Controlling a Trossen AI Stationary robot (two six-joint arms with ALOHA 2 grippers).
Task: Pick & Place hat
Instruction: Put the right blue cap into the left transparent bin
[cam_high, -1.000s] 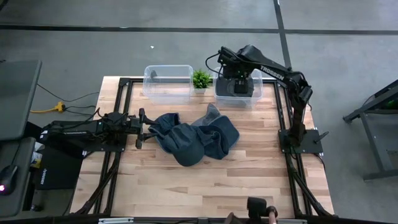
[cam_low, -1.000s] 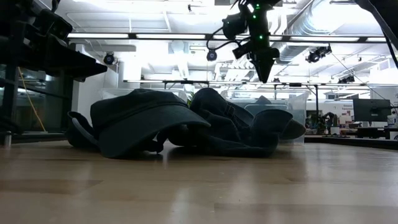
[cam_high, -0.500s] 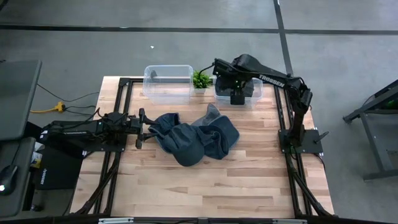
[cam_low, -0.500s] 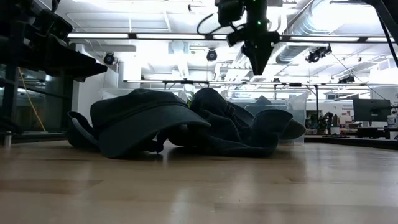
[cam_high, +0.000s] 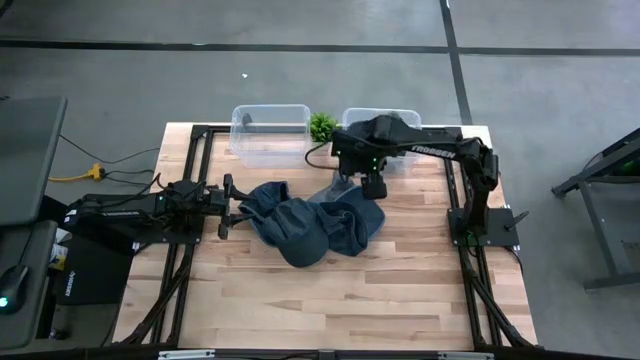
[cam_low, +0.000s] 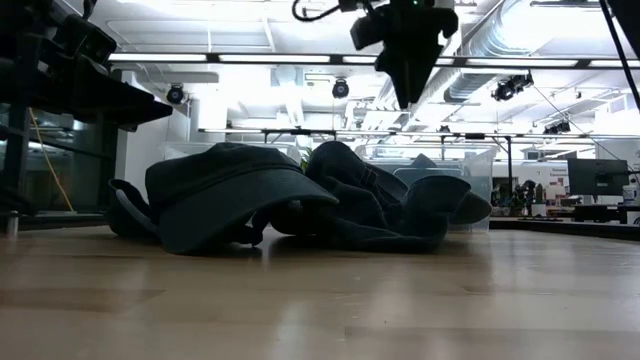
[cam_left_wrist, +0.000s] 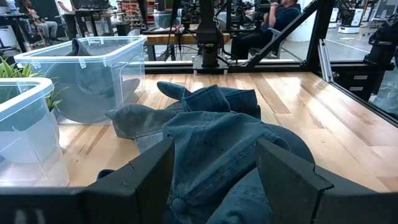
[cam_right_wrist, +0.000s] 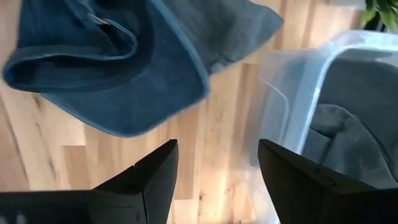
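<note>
Several blue denim hats lie in a pile (cam_high: 310, 222) mid-table, resting on the wood with brims and crowns overlapping (cam_low: 290, 200). My right gripper (cam_high: 372, 185) hangs open above the pile's far right edge, between the hats (cam_right_wrist: 124, 62) and the right clear bin (cam_right_wrist: 348, 124); its fingers point down and touch nothing. A grey hat lies in that bin. My left gripper (cam_high: 235, 205) waits open and level at the pile's left edge, with the nearest hat (cam_left_wrist: 211, 143) just ahead of its fingers.
Two clear bins stand along the far edge, the left one (cam_high: 270, 133) and the right one (cam_high: 395, 125), with a small green plant (cam_high: 322, 125) between them. Black frame rails run along the table's left and right sides. Bare wood (cam_high: 330, 300) spreads near the front.
My right gripper has swung from above the right bin toward the near edge and leftward, ending over the far right edge of the hat pile. It has stayed open. The hats and my left arm have not moved.
</note>
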